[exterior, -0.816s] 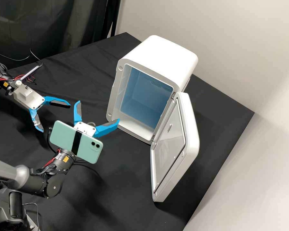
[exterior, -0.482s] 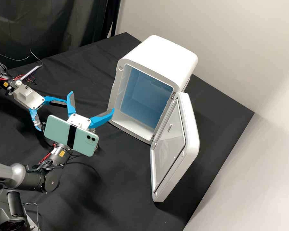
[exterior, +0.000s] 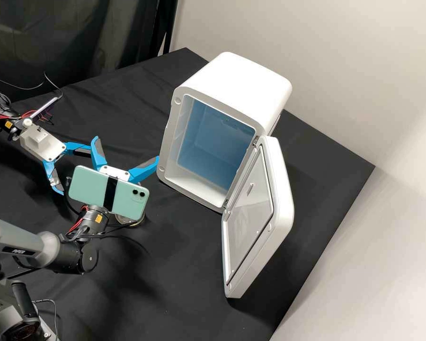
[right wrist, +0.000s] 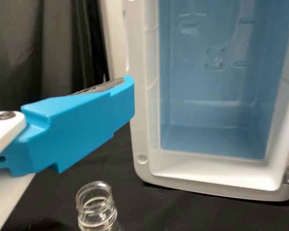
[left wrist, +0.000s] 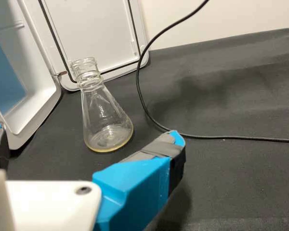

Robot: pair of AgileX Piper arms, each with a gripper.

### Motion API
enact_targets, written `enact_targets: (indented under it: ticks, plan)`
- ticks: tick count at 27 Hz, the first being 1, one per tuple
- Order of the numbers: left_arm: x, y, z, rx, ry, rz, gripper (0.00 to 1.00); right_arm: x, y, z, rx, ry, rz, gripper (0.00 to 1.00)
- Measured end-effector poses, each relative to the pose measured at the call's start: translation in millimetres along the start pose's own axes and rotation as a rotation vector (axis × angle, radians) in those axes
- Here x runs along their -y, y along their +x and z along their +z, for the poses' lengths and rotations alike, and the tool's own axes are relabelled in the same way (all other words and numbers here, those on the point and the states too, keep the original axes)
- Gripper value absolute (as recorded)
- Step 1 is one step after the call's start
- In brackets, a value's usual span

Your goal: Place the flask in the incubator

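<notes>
- The Erlenmeyer flask (left wrist: 103, 120) is clear glass with an open threaded neck, a wide cone body and a faint yellowish ring round its base. It looks empty.
- It stands upright on the black table (exterior: 142, 94), outside the incubator (exterior: 241, 85). In the high view it is at about 8 o'clock from the opening.
- In the high view, the green phone (exterior: 109, 198) strapped to my right arm covers most of the flask.
- My right claw (exterior: 123, 160) hangs over the flask mouth, fingers spread wide and gripping nothing.
- The right claw's 3 o'clock fingertip lies right by the incubator's front frame. I cannot tell whether they touch.
- My left claw (exterior: 73, 166) sits at about 10 o'clock from the flask, spread as well, empty, and apart from the glass.
- The incubator is white with a blue cavity and stands open. Its door (exterior: 258, 213) is hinged on the 3 o'clock side and swung out toward 5 o'clock.
- Bare table runs from the flask to the opening, which has a raised white lip along its lower edge.
- The door's lower corner stands near the table's edge at 5 o'clock.
- A black cable (left wrist: 149, 108) curves across the table just beside the flask.
</notes>
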Motion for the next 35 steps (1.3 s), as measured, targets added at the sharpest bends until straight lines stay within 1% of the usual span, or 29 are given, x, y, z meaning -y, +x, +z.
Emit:
enact_targets:
  ticks: [4,7,10,12,13,15,16,17,18,21,23,25,28,29,32,35]
  plan:
    - [0.0,0.0,0.0,0.0,0.0,0.0,1.0,7.4,2.5,7.4,0.012,-0.016,-0.056,1.0]
    - [0.0,0.0,0.0,0.0,0.0,0.0,1.0,8.8,2.9,9.0,0.014,-0.025,-0.066,1.0]
    - [0.0,0.0,0.0,0.0,0.0,0.0,1.0,10.1,3.7,7.8,0.006,-0.068,-0.074,1.0]
    - [0.0,0.0,0.0,0.0,0.0,0.0,1.0,10.7,4.1,7.3,0.002,-0.08,-0.077,1.0]
    - [0.0,0.0,0.0,0.0,0.0,0.0,1.0,11.0,4.2,7.0,0.0,-0.102,-0.079,1.0]
    - [0.0,0.0,0.0,0.0,0.0,0.0,1.0,12.6,4.6,8.6,0.001,-0.124,-0.09,1.0]
    - [0.0,0.0,0.0,0.0,0.0,0.0,1.0,13.9,4.8,9.3,-0.002,-0.137,-0.102,1.0]
    - [0.0,0.0,0.0,0.0,0.0,0.0,1.0,15.2,5.1,11.2,0.002,-0.14,-0.111,1.0]
    - [0.0,0.0,0.0,0.0,0.0,0.0,1.0,17.8,3.8,14.0,0.007,-0.146,-0.132,1.0]
    - [0.0,0.0,0.0,0.0,0.0,0.0,1.0,20.2,-1.2,20.2,0.029,-0.158,-0.155,1.0]
    - [0.0,0.0,0.0,0.0,0.0,0.0,1.0,19.6,-6.4,24.7,0.052,-0.165,-0.157,1.0]
    - [0.0,0.0,0.0,0.0,0.0,0.0,1.0,18.9,-11.0,28.1,0.073,-0.165,-0.156,1.0]
    - [0.0,0.0,0.0,0.0,0.0,0.0,1.0,16.8,-16.8,32.1,0.102,-0.163,-0.143,1.0]
    - [0.0,0.1,0.4,0.002,0.0,0.0,1.0,15.5,-20.3,32.5,0.114,-0.169,-0.134,1.0]
    - [0.0,0.1,0.7,0.003,0.004,0.0,1.0,13.3,-28.0,30.6,0.134,-0.189,-0.111,1.0]
    - [0.0,0.3,1.8,0.006,0.018,0.0,1.0,10.4,-34.6,28.6,0.154,-0.205,-0.082,1.0]
